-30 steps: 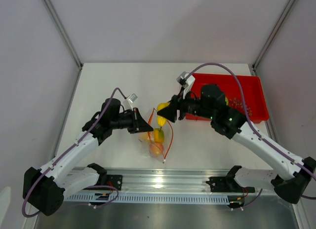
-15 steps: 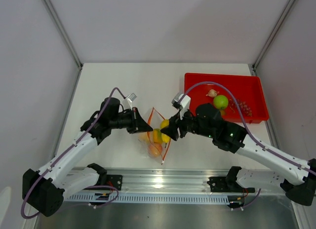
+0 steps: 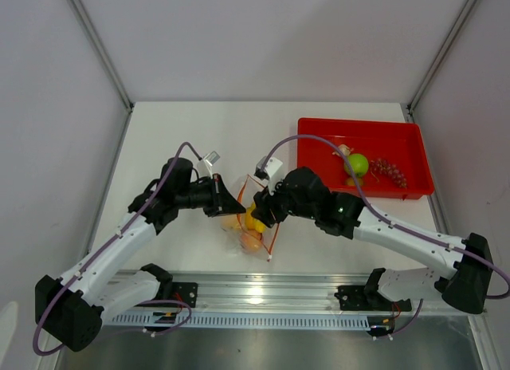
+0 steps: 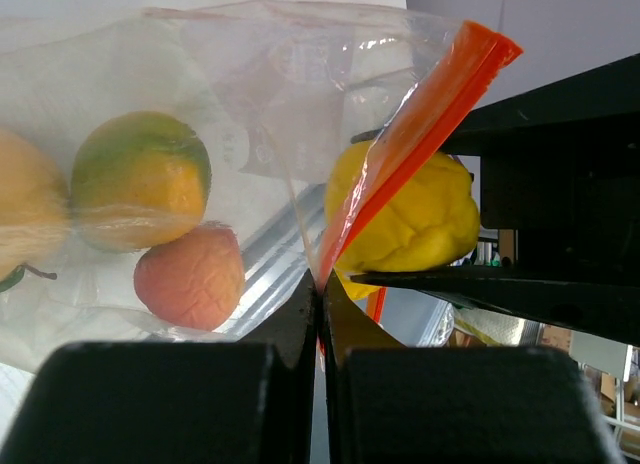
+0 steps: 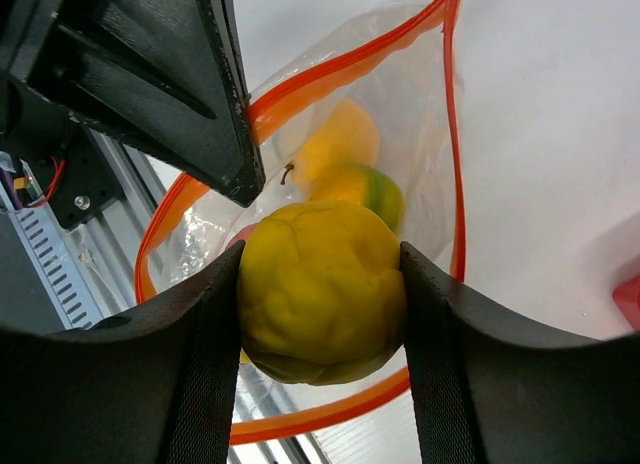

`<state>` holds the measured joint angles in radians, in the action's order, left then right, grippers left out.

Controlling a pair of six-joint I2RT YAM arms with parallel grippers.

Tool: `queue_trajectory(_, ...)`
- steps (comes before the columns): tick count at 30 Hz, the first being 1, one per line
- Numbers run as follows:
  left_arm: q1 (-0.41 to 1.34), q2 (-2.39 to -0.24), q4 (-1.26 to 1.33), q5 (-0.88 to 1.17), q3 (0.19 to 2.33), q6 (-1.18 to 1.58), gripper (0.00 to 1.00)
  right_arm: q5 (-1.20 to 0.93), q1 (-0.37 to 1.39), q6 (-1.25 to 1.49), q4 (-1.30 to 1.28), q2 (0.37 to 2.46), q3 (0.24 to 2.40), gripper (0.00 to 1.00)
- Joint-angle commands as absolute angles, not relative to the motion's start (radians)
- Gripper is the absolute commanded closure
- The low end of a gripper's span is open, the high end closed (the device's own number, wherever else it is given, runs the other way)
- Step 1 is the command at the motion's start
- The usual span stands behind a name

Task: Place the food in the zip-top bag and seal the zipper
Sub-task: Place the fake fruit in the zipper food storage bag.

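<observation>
The clear zip-top bag (image 3: 253,226) lies mid-table with its mouth held open; it also shows in the right wrist view (image 5: 420,134). Its orange-red zipper (image 4: 400,144) rims the mouth (image 5: 455,134). My left gripper (image 3: 237,206) is shut on the zipper edge (image 4: 322,289). My right gripper (image 3: 253,214) is shut on a lumpy yellow fruit (image 5: 322,289) and holds it at the bag's mouth; the fruit also shows in the left wrist view (image 4: 405,219). Inside the bag lie a yellow-green mango (image 4: 140,179), an orange fruit (image 4: 190,289) and a yellow pear (image 5: 340,139).
A red tray (image 3: 406,151) at the back right holds a green apple (image 3: 357,163), purple grapes (image 3: 386,171) and a small pale fruit (image 3: 343,150). A metal rail (image 3: 263,294) runs along the near table edge. Grey walls enclose the table.
My right gripper has carried the yellow fruit down to the bag's open mouth. My left gripper has kept its hold on the zipper edge.
</observation>
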<state>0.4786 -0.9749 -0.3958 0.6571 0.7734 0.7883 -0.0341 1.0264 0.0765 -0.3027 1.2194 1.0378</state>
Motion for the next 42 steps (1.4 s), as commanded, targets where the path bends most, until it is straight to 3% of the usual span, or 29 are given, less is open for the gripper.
queue_trajectory(1,0.486,-0.960,-0.403,0.644,0.822,0.815,1.00,-0.029,1.035,0.055,-0.238,1.232,1.040,0.89)
queue_trajectory(4,0.486,-0.959,-0.414,0.629,0.827,0.821,0.99,-0.020,1.035,0.048,-0.221,1.241,1.026,0.84)
queue_trajectory(10,0.495,-0.945,-0.434,0.591,0.825,0.833,0.99,0.000,1.035,0.060,-0.210,1.279,1.026,0.61)
queue_trajectory(13,0.495,-0.928,-0.448,0.566,0.821,0.839,0.99,-0.021,1.035,0.078,-0.202,1.311,1.052,0.42)
queue_trajectory(19,0.495,-0.902,-0.463,0.532,0.810,0.862,0.99,-0.026,1.035,0.121,-0.216,1.353,1.118,0.18)
queue_trajectory(20,0.495,-0.887,-0.465,0.526,0.811,0.867,0.99,-0.020,1.035,0.135,-0.227,1.351,1.123,0.03)
queue_trajectory(21,0.497,-0.879,-0.471,0.514,0.808,0.870,0.99,-0.014,1.035,0.144,-0.230,1.348,1.127,0.01)
queue_trajectory(42,0.497,-0.850,-0.440,0.498,0.758,0.862,0.99,-0.189,1.040,0.138,-0.212,1.140,1.092,0.01)
